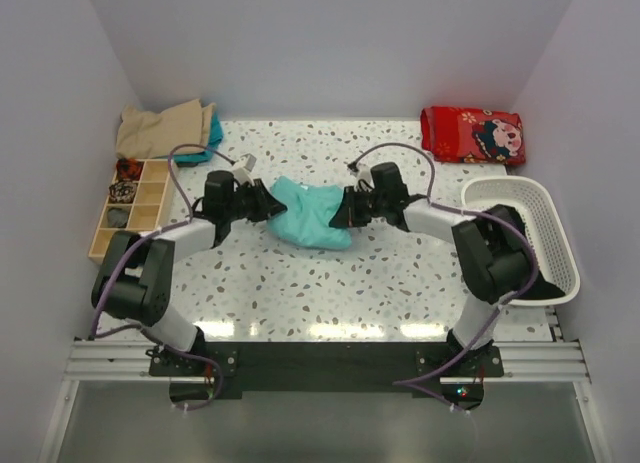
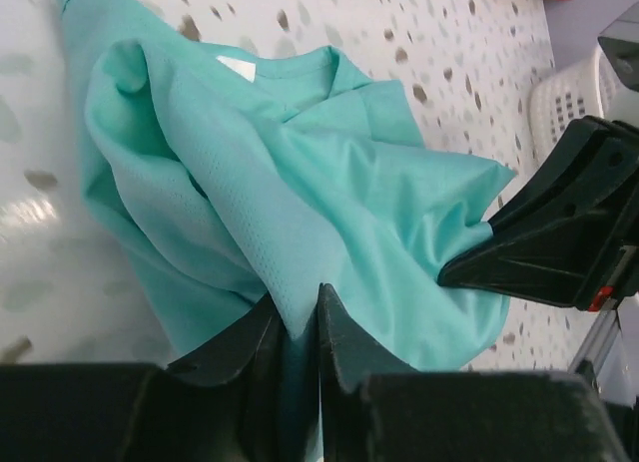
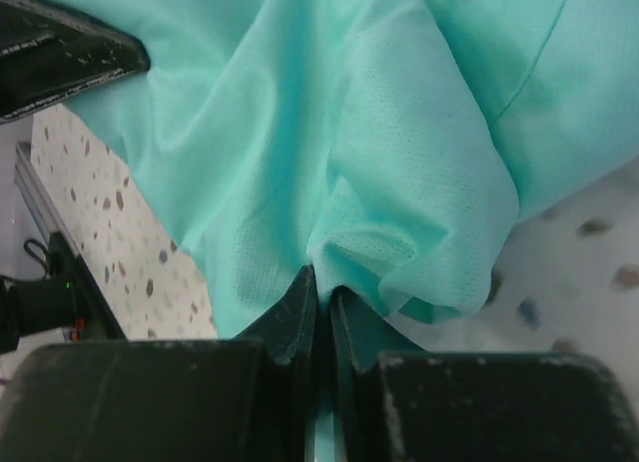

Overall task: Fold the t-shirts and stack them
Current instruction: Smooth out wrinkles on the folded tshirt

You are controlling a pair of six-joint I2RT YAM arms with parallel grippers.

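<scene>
A teal-green t-shirt [image 1: 310, 215] is held up between my grippers over the middle of the table. My left gripper [image 1: 258, 198] holds its left edge. In the left wrist view the gripper [image 2: 297, 320] is shut on a fold of the teal fabric [image 2: 260, 183], which runs down between the fingers. My right gripper [image 1: 343, 209] holds the right edge. In the right wrist view that gripper [image 3: 323, 294] is shut on a bunched fold of the same shirt [image 3: 379, 133]. Each gripper shows in the other's wrist view, across the cloth. A tan t-shirt [image 1: 160, 128] lies folded at the back left.
A wooden compartment tray [image 1: 130, 205] stands at the left edge. A white laundry basket [image 1: 530, 233] sits at the right. A red patterned cloth [image 1: 472, 135] lies at the back right. Some teal fabric [image 1: 212, 133] peeks from under the tan shirt.
</scene>
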